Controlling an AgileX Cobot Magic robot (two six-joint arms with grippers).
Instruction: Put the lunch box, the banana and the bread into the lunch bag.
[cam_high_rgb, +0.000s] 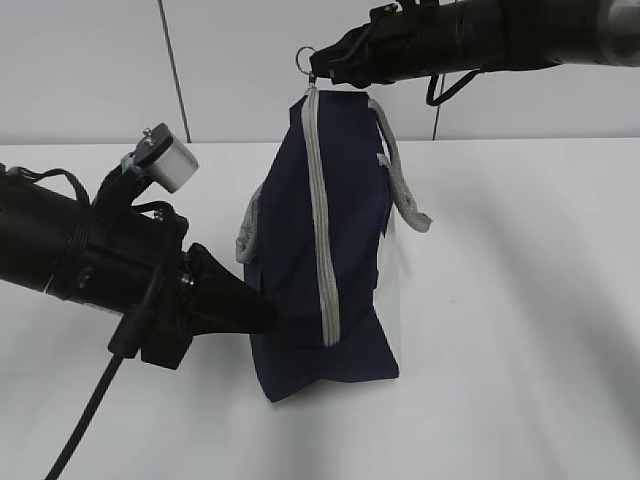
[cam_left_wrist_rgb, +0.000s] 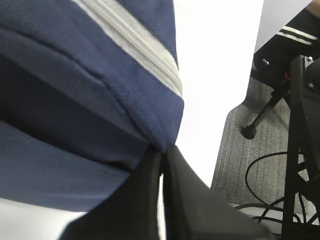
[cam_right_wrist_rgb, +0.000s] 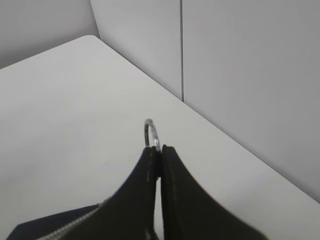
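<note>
Lunch bag (cam_high_rgb: 320, 250) zipped upright — contents apparently hidden.

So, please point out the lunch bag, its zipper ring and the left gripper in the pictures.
lunch bag (cam_high_rgb: 352, 200): exterior view, on the navy side panel.
zipper ring (cam_right_wrist_rgb: 151, 133): right wrist view, on the metal loop above the closed fingertips.
left gripper (cam_left_wrist_rgb: 163, 156): left wrist view, at the fingertips pinching the bag's corner.

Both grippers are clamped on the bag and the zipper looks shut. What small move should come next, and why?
Probably release: the right gripper should let go of the metal ring pull. The grey zipper runs closed down the standing navy-blue fabric lunch bag, with the pull at its top end. The left gripper pinches the bag's lower corner, so the bag should stay steady.
</note>
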